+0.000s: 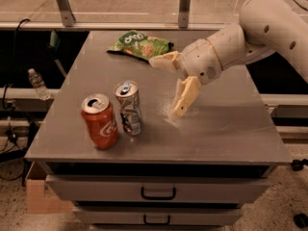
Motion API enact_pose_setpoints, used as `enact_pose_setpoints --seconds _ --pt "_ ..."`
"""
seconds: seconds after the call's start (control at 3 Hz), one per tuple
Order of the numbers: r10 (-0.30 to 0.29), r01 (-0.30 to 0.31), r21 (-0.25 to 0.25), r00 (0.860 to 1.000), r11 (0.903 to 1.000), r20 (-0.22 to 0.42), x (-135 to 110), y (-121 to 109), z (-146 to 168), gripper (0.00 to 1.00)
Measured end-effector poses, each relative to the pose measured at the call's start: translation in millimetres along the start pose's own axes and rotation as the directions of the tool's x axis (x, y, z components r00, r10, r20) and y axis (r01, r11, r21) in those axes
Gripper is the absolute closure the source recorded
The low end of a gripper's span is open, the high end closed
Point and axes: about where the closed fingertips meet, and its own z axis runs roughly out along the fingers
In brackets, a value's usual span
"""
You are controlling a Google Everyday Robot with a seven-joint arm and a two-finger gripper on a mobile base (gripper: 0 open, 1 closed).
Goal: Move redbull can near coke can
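Observation:
The redbull can [129, 109], slim and silver-blue, stands upright on the grey table [226, 129]. The wider red coke can [99, 121] stands upright just left of it, nearly touching. My gripper [169, 86] is to the right of the redbull can and raised above the table. It is open and empty, with one finger [164, 60] pointing left toward the bag and the other finger [185, 97] pointing down toward the table. It touches neither can.
A green chip bag [140, 44] lies at the back of the table. Drawers [159, 192] sit below the front edge. A water bottle [36, 83] stands on a ledge at the left. A cardboard box [41, 196] sits at the lower left.

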Motion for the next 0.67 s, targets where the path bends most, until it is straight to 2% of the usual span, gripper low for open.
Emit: enact_pose_setpoints --seconds 0.33,0.67 --pt "-0.041 0.047 0.234 0.999 0.9712 -0.032 -23 -10 -90 0.0" --pt "-0.068 0.075 0.436 0.997 0.897 -0.031 -46 -3 -159 0.0"
